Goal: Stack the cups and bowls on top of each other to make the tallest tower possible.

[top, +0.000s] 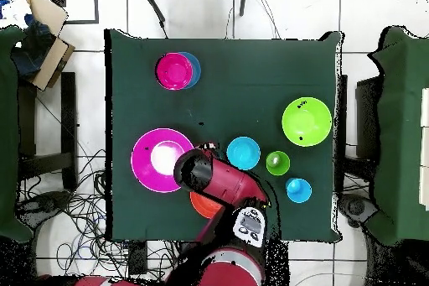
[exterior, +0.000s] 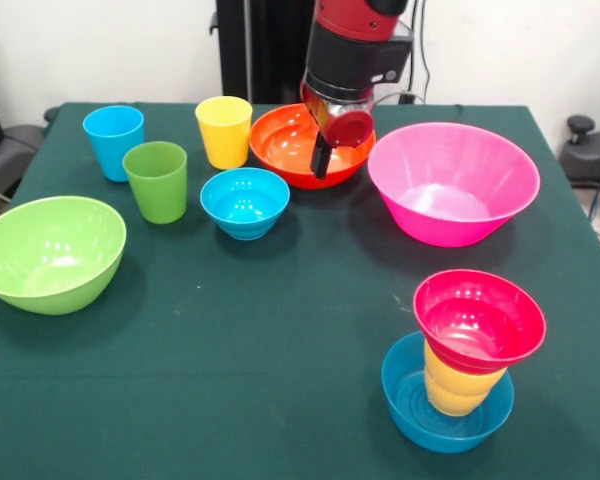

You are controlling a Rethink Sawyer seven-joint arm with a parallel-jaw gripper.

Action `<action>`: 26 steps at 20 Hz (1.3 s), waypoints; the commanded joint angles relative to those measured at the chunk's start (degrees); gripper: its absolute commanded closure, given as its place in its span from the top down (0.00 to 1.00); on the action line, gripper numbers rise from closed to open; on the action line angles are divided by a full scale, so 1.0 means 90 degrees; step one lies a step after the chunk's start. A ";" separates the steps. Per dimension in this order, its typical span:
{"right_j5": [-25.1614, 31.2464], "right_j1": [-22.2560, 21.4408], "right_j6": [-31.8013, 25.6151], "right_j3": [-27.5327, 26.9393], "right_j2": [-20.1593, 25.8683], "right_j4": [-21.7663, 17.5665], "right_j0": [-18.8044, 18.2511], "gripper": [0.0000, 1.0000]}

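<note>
In front of the orange bowl [exterior: 298,143] hangs the gripper [exterior: 323,160].

Overhead: the arm [top: 222,184] covers most of the orange bowl [top: 204,207] and the whole yellow cup. Front: gripper [exterior: 325,150] closed.

Red arm [top: 219,184] over orange bowl [top: 202,205], beside pink bowl [top: 155,159].

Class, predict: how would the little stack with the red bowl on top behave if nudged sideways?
The red bowl sits tilted on a narrower yellow cup, so it would probably tip off. Its glossy plastic likely slides easily.
</note>
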 commanded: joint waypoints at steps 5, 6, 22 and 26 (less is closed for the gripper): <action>0.0269 -0.0235 -0.0035 0.0040 0.0371 -0.0600 -0.0309 0.00; 0.0070 -0.0176 0.0160 0.0073 0.0334 -0.0529 -0.0295 0.00; 0.0662 -0.0646 -0.0417 -0.0268 0.0307 -0.1149 -0.0457 1.00; 0.0651 -0.0633 -0.0454 -0.0258 0.0500 -0.1283 -0.0625 1.00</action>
